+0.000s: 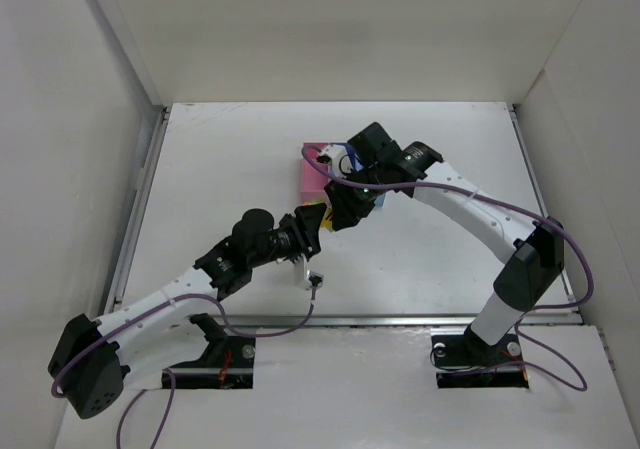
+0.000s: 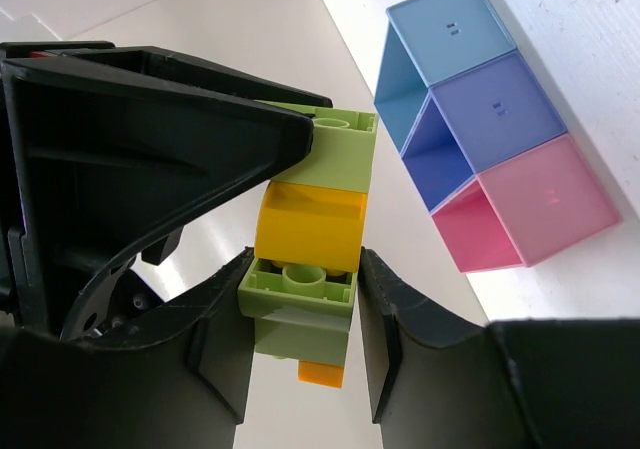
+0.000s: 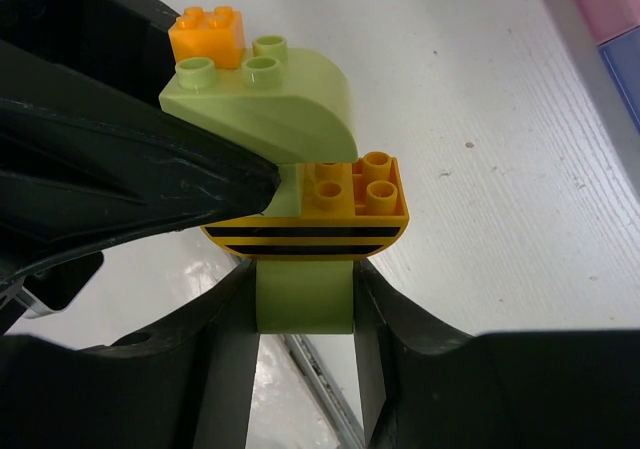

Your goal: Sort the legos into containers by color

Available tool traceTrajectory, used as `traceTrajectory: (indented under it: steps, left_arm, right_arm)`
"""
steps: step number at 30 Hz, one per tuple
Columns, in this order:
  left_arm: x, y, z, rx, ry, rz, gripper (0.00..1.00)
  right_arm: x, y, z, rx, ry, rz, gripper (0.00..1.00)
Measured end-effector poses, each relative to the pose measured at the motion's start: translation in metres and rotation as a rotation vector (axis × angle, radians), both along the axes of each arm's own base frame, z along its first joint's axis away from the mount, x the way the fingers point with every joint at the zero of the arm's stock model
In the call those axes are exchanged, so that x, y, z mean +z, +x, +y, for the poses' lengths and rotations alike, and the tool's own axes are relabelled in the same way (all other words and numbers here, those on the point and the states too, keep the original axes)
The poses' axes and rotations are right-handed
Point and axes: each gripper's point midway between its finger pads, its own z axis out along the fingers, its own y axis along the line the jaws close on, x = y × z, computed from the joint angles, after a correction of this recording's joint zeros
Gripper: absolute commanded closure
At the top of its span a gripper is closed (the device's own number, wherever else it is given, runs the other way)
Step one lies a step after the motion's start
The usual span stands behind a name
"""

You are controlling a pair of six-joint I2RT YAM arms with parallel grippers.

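we have the lego clump (image 2: pixel 305 229) up off the surface (image 3: pixel 480 99), caught between both arms near the pink end of the containers (image 2: pixel 495 109). the left claw (image 2: pixel 300 304) is narrow, its pads pressed on either side of the curved lime brick (image 2: pixel 300 287) at one end. the right claw (image 3: pixel 305 304) is narrow too, clamped on the second lime brick (image 3: pixel 305 314) at the other end. a yellow brick (image 3: pixel 320 209) with black stripes sits between them, and a small orange brick (image 3: pixel 205 31) rides on the left claw's end.

our worry is the pull. each claw bites only a small smooth face, so a tug off the stud line could let a brick twist out and drop to the surface. the stack could also part at only one joint, leaving yellow stuck to lime, and a mixed piece would then go into a bin. a sudden release may also flick the orange brick away, since nothing grips it.
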Motion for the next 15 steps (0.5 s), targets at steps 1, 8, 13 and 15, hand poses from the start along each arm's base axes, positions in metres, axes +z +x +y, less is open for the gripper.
traceTrajectory:
  steps: [1,8,13,15]
  left_arm:
    - [0.000,0.000,0.000,0.000,0.000,0.000,1.00]
    - [-0.011,0.001,0.006,0.027,0.038,0.024,1.00]
    - [-0.025,-0.004,0.007,0.023,0.084,0.063,1.00]
    - [-0.029,-0.005,0.008,0.025,0.097,0.072,1.00]
  right_arm:
    - [0.000,0.000,0.000,0.000,0.000,0.000,1.00]
    - [-0.012,0.000,0.001,-0.006,-0.027,0.033,1.00]
    - [-0.029,-0.007,-0.001,-0.010,-0.053,0.077,1.00]
    - [-0.033,-0.009,-0.002,-0.013,-0.058,0.090,1.00]
